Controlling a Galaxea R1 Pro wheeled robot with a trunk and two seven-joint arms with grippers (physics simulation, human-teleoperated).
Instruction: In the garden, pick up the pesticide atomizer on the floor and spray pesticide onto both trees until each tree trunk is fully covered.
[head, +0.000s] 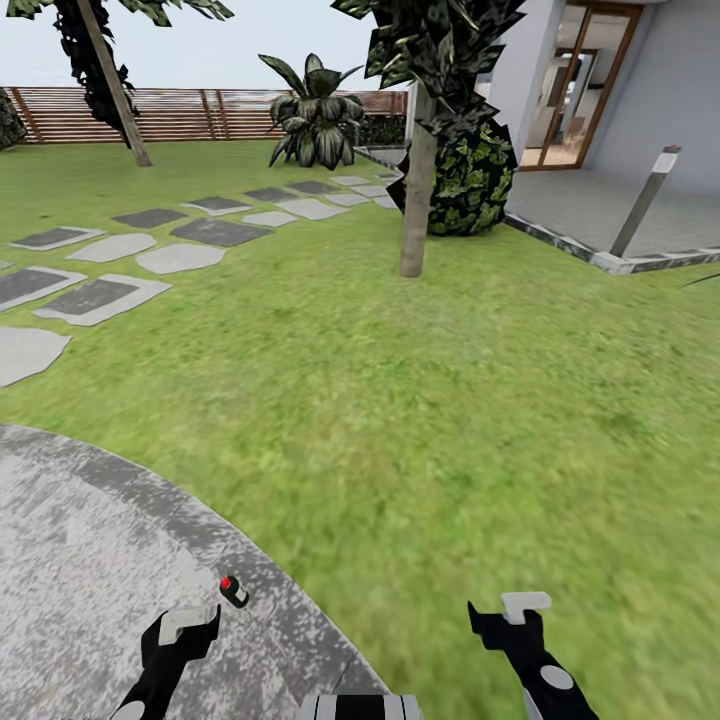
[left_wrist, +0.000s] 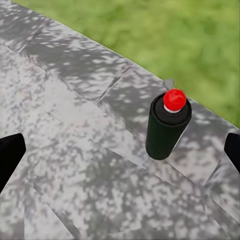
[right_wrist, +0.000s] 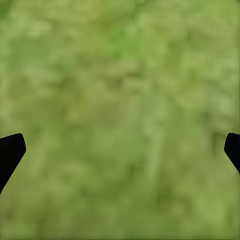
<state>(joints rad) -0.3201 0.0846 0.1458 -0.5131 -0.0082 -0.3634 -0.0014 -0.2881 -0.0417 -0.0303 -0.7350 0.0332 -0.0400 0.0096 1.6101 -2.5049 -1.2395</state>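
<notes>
The pesticide atomizer (head: 233, 590), a small dark bottle with a red top, stands upright on the grey concrete floor (head: 90, 560) close to its curved edge. My left gripper (head: 190, 625) hovers just short of it, open; in the left wrist view the atomizer (left_wrist: 167, 127) stands ahead of the left gripper (left_wrist: 120, 152), between the lines of the two spread fingertips and apart from both. My right gripper (head: 522, 608) is open over the grass, and the right gripper (right_wrist: 120, 152) holds nothing. One tree trunk (head: 417, 200) rises mid-lawn; another tree trunk (head: 115, 90) leans at the far left.
Grass lawn (head: 450, 400) stretches ahead to a brown slat fence (head: 200, 112). Stepping-stone slabs (head: 95, 295) cross the left side. A round bush (head: 465, 180), a grey bollard lamp (head: 645, 200) and the house patio (head: 600, 215) lie at the back right, a spiky plant at the back centre.
</notes>
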